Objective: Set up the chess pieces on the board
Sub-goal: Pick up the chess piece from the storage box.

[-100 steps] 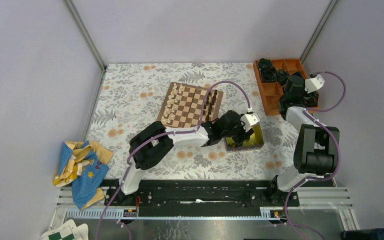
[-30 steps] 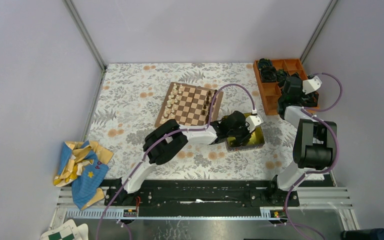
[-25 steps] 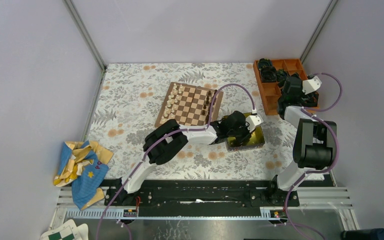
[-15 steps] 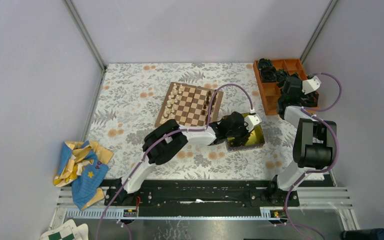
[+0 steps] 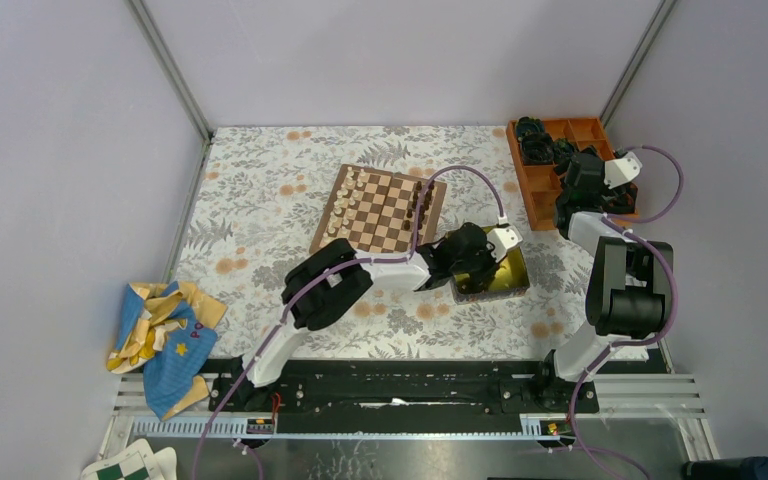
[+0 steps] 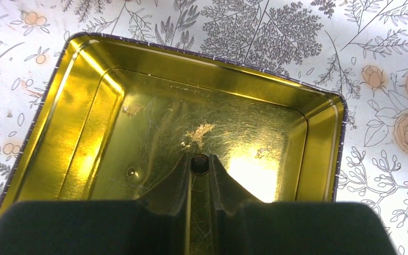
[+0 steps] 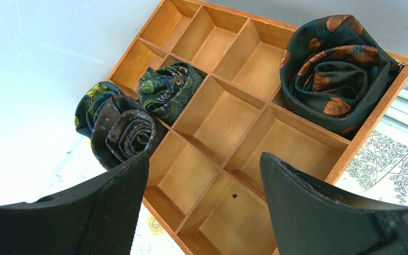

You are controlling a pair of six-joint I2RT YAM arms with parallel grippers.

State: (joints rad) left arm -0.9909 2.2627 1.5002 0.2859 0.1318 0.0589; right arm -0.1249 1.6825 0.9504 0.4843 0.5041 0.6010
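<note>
The board (image 5: pixel 380 211) lies at the table's middle, cream chess pieces (image 5: pixel 343 207) along its left side and dark ones (image 5: pixel 422 205) along its right. My left gripper (image 5: pixel 475 262) reaches into the shiny yellow tin (image 5: pixel 508 283) to the board's right. In the left wrist view the left gripper (image 6: pixel 200 161) is shut on a small dark chess piece (image 6: pixel 200 165), pinched at the fingertips just above the tin's floor (image 6: pixel 154 122). My right gripper (image 5: pixel 578 186) hangs open over the orange wooden tray (image 5: pixel 550 190); nothing sits between its fingers (image 7: pixel 204 159).
The tray (image 7: pixel 220 122) has many compartments, some holding dark rolled fabrics (image 7: pixel 340 69) (image 7: pixel 122 133). A blue and yellow cloth (image 5: pixel 160 335) lies at the near left. A green-and-white checkered sheet (image 5: pixel 125 465) sits beyond the rail. Grey walls close in three sides.
The left arm has shifted only slightly, its hand staying inside the tin and shut. The right arm has not moved.
</note>
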